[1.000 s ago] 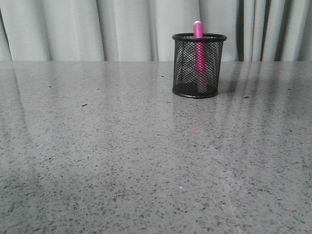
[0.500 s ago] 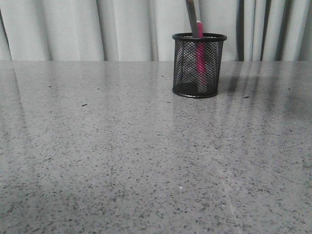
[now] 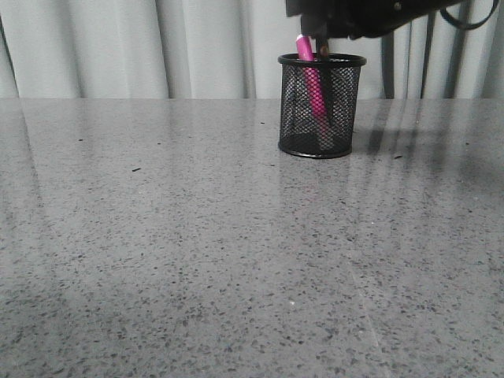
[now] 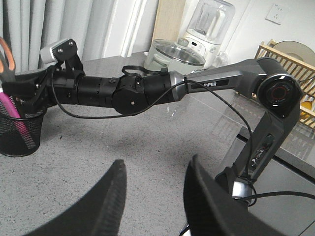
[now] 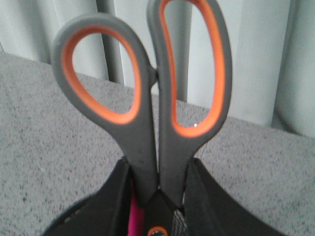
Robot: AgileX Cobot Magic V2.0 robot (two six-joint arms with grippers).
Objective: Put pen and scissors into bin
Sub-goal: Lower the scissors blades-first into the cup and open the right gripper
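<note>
I am holding the scissors in my right gripper. Its two fingers are pinching them just under the grey and orange handles, near the orange dot. The handles are standing up and the blades are pointing down into the bin. I cannot see the tips of the blades.

My left gripper is waiting on the near side with its fingers spread apart and nothing in it.

The bin is sitting far back on the table, a little to the right. The pen is already inside it, leaning, with its top poking over the rim.

I think the scissors are stiff and a bit heavy, with smooth handles that could slip. The neck under the handles seems a good place to hold. The bin looks light, so the long scissors might tip it.
</note>
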